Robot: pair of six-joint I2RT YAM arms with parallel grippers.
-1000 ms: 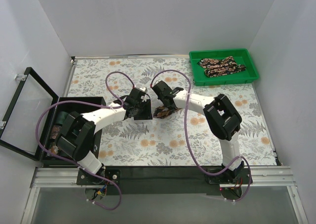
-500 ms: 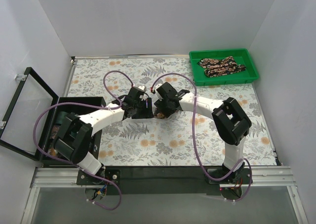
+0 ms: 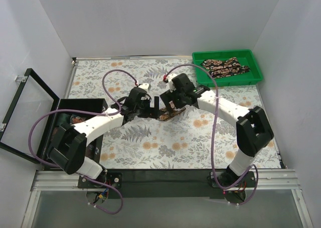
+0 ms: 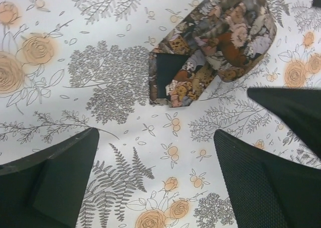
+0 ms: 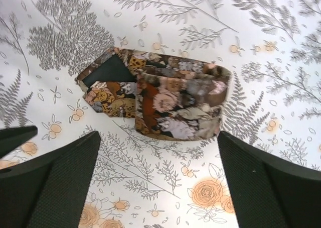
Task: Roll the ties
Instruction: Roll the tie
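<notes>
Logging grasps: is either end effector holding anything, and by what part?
Nothing held: left end effector and right end effector open, rolled tie lying free.

Left arm (image 3: 103, 121): white rounded links between black, blocky joint housings; its largest black housing lies up and left of the black mounting plate (image 3: 165, 177).
Right arm (image 3: 225, 107): same white-and-black build, with its big black housing above the plate's right end.
Left cable (image 3: 30, 140): thin, purple, in loose loops, running down to the plate's left end.
Right cable (image 3: 212, 132): purple too, with a small red spot at its far end from the plate.
Left gripper (image 4: 155, 132): matte black.
Left fingers (image 4: 251, 183): broad wedges, one face finely mesh-textured.
Right gripper (image 5: 159, 135): matte black.
Right fingers (image 5: 261, 183): tapered, with dotted mesh pads.
</notes>
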